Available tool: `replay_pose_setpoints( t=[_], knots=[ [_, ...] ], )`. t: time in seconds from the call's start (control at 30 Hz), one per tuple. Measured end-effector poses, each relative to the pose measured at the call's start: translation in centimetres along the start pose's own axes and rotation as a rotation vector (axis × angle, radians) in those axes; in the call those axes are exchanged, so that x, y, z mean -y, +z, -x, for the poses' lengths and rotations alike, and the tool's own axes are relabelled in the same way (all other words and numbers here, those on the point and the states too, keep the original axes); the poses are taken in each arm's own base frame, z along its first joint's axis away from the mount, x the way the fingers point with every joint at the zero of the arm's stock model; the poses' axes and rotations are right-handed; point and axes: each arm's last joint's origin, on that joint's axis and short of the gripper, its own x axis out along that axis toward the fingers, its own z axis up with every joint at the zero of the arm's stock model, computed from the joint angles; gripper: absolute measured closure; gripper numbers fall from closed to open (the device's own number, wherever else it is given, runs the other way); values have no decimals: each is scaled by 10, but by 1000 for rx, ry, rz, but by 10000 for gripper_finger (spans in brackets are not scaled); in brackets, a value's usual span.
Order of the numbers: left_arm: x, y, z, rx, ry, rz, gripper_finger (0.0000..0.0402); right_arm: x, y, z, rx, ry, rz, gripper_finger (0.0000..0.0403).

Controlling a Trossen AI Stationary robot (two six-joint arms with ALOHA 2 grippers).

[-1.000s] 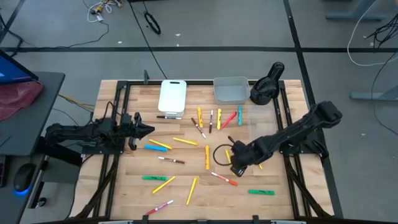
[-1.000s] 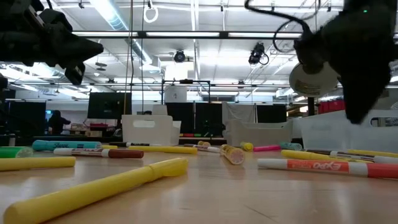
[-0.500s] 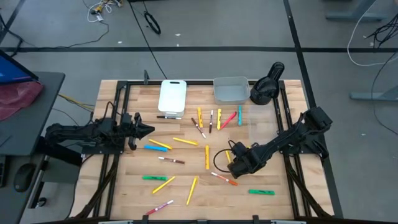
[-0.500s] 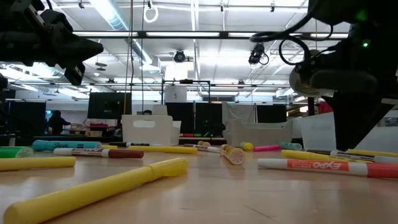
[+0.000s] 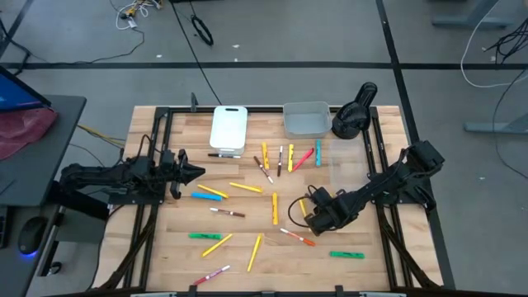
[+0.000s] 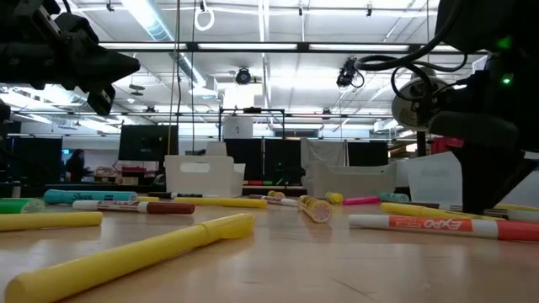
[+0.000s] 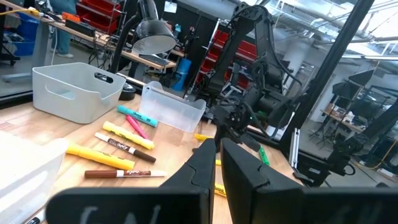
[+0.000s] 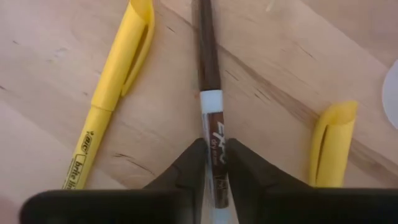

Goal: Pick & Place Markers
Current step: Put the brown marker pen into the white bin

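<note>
Between my right fingers [image 8: 213, 163] lies a brown pen [image 8: 210, 93], flat on the counter [image 8: 56, 155], the pads pinched narrow against its barrel. Yellow highlighters [image 8: 112, 87] sit just beside it on both sides. I judge I should squeeze squarely, then lift straight up so neither neighbour gets dragged. My left fingers [image 7: 217, 163] hang shut, well apart, above the counter's other side.

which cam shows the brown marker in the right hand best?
Right wrist view: the brown marker fills the frame, pinched between the right hand's fingers, a yellow highlighter beside it. In the high view the arm hides it. The low and left wrist views don't show it clearly.
</note>
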Motion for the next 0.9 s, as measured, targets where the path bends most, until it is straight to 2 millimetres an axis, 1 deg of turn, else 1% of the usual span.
replay_pose_setpoints(
  t=[0.17,0.27,0.37,0.43,0.6,0.73,0.9],
  knots=[
    [0,0,0,0,0,0,372,-1,-8,2,24,6,51,381],
    [0,0,0,-1,0,-12,372,0,-13,5,57,20,65,387],
    [0,-1,0,-5,2,-17,372,2,-19,16,94,60,59,387],
    [0,1,0,7,-2,-52,372,3,-22,27,116,107,47,387],
    [3,7,-1,71,-31,-84,372,3,-23,51,302,227,31,387],
    [8,10,-6,90,-88,-113,372,-10,-22,64,467,360,101,387],
    [17,6,-20,75,-142,-170,371,-34,-13,80,666,507,223,387]
  ],
)
